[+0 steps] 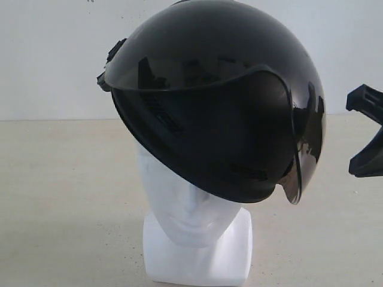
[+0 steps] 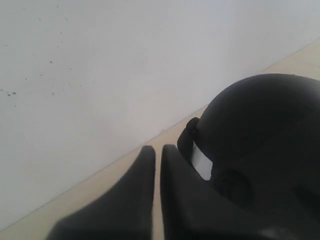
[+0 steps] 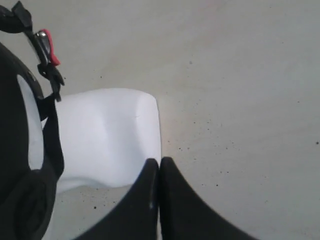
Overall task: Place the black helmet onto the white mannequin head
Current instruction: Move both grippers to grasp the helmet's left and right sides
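The black helmet (image 1: 221,72) sits tilted on the white mannequin head (image 1: 191,221). Its smoky visor is lowered and the face below shows from nose to chin. In the left wrist view my left gripper (image 2: 158,148) is shut with nothing between its fingers, just beside the helmet's (image 2: 260,130) rim and the white mannequin. My right gripper (image 3: 160,161) is also shut and empty. It hangs beside the head's blocky neck base (image 3: 105,135), with the helmet's (image 3: 15,150) edge and strap close by. The exterior view shows the right gripper (image 1: 362,162) at the right edge, apart from the helmet.
A pale speckled tabletop (image 1: 60,197) surrounds the head and a white wall (image 1: 54,54) stands behind. The helmet strap's red buckle (image 3: 49,47) dangles beside the neck.
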Available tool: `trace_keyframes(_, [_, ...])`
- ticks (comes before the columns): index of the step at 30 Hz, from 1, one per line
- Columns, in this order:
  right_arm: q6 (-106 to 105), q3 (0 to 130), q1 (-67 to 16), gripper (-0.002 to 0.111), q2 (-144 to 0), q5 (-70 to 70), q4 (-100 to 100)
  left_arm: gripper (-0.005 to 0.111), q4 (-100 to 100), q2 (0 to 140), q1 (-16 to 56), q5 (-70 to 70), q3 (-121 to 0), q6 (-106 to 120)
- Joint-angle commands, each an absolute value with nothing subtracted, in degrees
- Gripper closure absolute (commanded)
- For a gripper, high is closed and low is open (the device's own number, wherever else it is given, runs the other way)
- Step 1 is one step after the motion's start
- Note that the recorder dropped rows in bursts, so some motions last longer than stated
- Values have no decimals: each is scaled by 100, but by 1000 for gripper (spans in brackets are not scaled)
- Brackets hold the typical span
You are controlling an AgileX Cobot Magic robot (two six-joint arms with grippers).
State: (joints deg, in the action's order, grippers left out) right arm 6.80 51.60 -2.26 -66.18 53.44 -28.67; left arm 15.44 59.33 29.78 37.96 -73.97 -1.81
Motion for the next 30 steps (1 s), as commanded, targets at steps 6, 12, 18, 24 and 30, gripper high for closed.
trace_keyframes(6, [-370, 5147, -231, 108, -6904, 5117, -4316, 102, 852, 6681, 2971, 4261, -7656, 401])
trace_keyframes(12, [-416, 5147, -231, 108, -6927, 4939, -4594, 102, 945, 6851, 2971, 4427, -7656, 569])
trace_keyframes(18, [-670, 5147, -231, 108, -6927, 4840, -5113, 102, 991, 7136, 2971, 4713, -7656, 569])
trace_keyframes(24, [-872, 5147, -231, 108, -6927, 4899, -5419, 102, 1074, 7289, 2971, 4766, -7656, 569])
trace_keyframes(30, [-941, 5147, -231, 108, -6927, 4949, -5419, 102, 1705, 7183, 2963, 4517, -7656, 126])
